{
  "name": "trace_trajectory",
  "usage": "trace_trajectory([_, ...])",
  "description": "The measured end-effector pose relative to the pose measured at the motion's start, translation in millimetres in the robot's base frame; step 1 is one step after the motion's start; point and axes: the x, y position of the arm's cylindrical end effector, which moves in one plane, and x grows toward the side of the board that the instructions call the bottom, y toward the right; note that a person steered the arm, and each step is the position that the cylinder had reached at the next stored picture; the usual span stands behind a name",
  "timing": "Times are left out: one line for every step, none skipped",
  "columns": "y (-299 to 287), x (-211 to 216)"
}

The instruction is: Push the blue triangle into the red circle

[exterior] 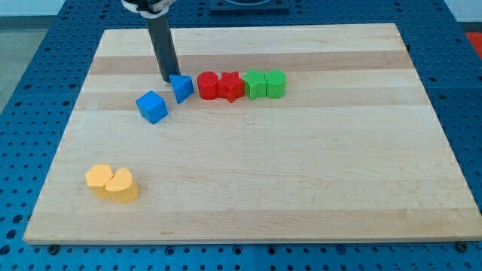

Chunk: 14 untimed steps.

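The blue triangle (pixel 182 88) lies on the wooden board near the view's top, a small gap left of the red circle (pixel 208 85). My tip (pixel 166 79) is right at the triangle's upper left edge, touching or nearly touching it. The rod rises from there to the view's top. A blue cube (pixel 152 106) sits just below and left of the tip.
A red star-shaped block (pixel 231 86) touches the red circle's right side, followed by two green blocks (pixel 257 83) (pixel 276 83) in a row. Two yellow blocks (pixel 99 179) (pixel 121 186) sit together at the view's lower left. The board (pixel 301 165) rests on a blue table.
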Motion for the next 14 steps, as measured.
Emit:
trace_trajectory([0.0,4.0])
trace_trajectory([-7.1,4.2])
trace_trajectory([-29.6,4.2])
trace_trajectory([-44.0,13.1])
trace_trajectory([-48.3,29.8])
trace_trajectory([-37.4,46.2])
trace_trajectory([-31.5,46.5])
trace_trajectory([-27.7,46.5])
trace_trajectory([-27.5,51.5])
trace_trajectory([-25.6,60.4])
trace_trajectory([-18.1,60.8])
trace_trajectory([-8.3,60.8])
trace_trajectory([-3.2,60.8])
trace_trajectory([2.3,60.8])
